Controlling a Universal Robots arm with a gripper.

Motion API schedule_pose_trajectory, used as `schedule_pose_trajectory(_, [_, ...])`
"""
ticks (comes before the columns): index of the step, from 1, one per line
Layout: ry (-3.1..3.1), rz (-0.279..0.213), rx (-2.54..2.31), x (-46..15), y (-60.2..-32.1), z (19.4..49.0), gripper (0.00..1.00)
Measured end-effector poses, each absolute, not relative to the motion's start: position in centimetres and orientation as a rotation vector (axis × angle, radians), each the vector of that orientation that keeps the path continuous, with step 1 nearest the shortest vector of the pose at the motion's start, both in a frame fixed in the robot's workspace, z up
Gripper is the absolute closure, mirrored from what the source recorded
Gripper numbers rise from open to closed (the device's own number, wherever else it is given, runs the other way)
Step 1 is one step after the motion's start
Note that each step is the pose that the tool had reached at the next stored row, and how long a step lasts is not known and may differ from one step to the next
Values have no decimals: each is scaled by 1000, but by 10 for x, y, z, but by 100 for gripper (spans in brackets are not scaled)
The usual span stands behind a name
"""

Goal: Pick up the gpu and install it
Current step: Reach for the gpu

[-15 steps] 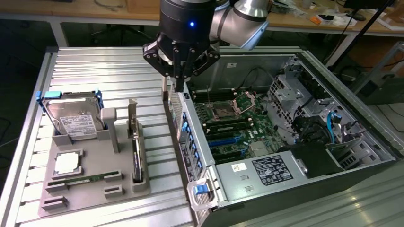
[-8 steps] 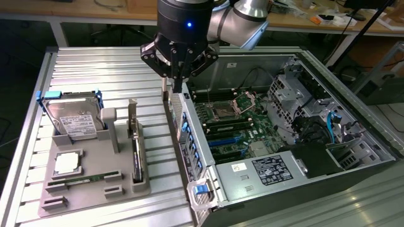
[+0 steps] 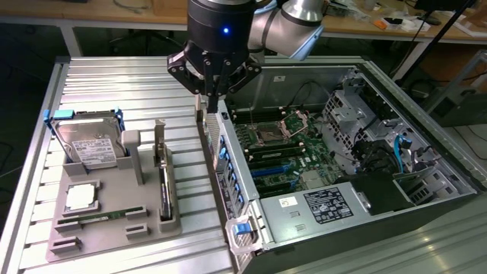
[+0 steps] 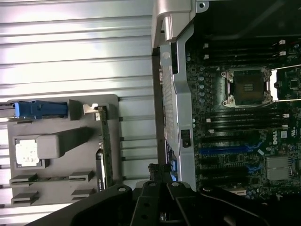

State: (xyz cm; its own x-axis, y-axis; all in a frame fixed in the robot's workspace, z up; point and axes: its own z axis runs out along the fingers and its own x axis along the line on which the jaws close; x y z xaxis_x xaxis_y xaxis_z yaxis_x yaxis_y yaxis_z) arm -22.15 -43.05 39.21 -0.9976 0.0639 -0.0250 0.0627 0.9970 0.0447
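The gpu (image 3: 163, 181) stands on its long edge in a slot of the grey holder (image 3: 114, 234), its silvery bracket pointing up at the far end. In the wrist view the gpu (image 4: 105, 146) is a thin greenish edge beside the holder's grey blocks. My gripper (image 3: 214, 96) hangs shut and empty above the rear wall of the open computer case (image 3: 228, 171), to the exterior view's right of the gpu and apart from it. In the wrist view the gripper (image 4: 160, 169) sits over that same wall, between the holder and the motherboard (image 4: 244, 141).
On the holder also sit a boxy hard drive (image 3: 90, 142) with blue rails, a square processor (image 3: 81, 197) and a green memory stick (image 3: 99, 217). The case holds blue card slots (image 3: 270, 170), an open processor socket (image 3: 272, 135), a drive cage and cables. All rests on a ribbed metal table (image 3: 114, 80).
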Motion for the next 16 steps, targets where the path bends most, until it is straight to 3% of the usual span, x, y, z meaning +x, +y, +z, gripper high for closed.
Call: schedule_pose_trajectory(16, [3113, 68, 97, -226, -433, 392, 89])
